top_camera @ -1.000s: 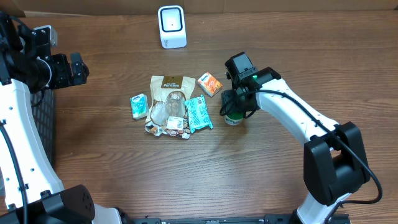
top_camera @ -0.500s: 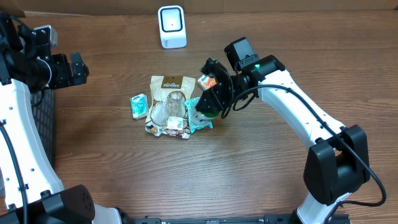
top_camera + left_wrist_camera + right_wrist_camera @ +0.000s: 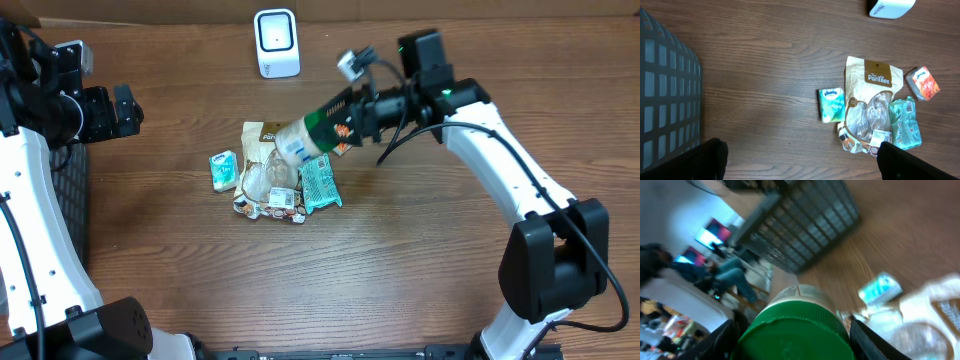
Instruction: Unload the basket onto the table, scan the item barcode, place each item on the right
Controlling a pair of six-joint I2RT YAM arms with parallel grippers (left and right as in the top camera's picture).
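The item is a bottle [image 3: 308, 133] with a green cap and a white and blue body. It hangs tipped on its side above the pile of packets, and my right gripper [image 3: 352, 110] is shut on its cap end. In the right wrist view the green cap [image 3: 795, 332] fills the lower middle between the dark fingers [image 3: 722, 340]. No barcode shows on it. The white scanner [image 3: 276, 42] stands at the back of the table. My left gripper [image 3: 127, 110] hovers open at the far left with nothing between its fingers [image 3: 715, 160].
On the table lie a Pantree pouch [image 3: 265, 140], a Kleenex pack [image 3: 223, 170], a teal packet [image 3: 320, 185] and an orange packet [image 3: 343, 142] partly under the bottle. A black mesh basket [image 3: 665, 100] stands at the left edge.
My right arm has lifted the bottle from the table right of the pile, carried it up and left, and tipped it sideways over the packets. The left arm has stayed put.
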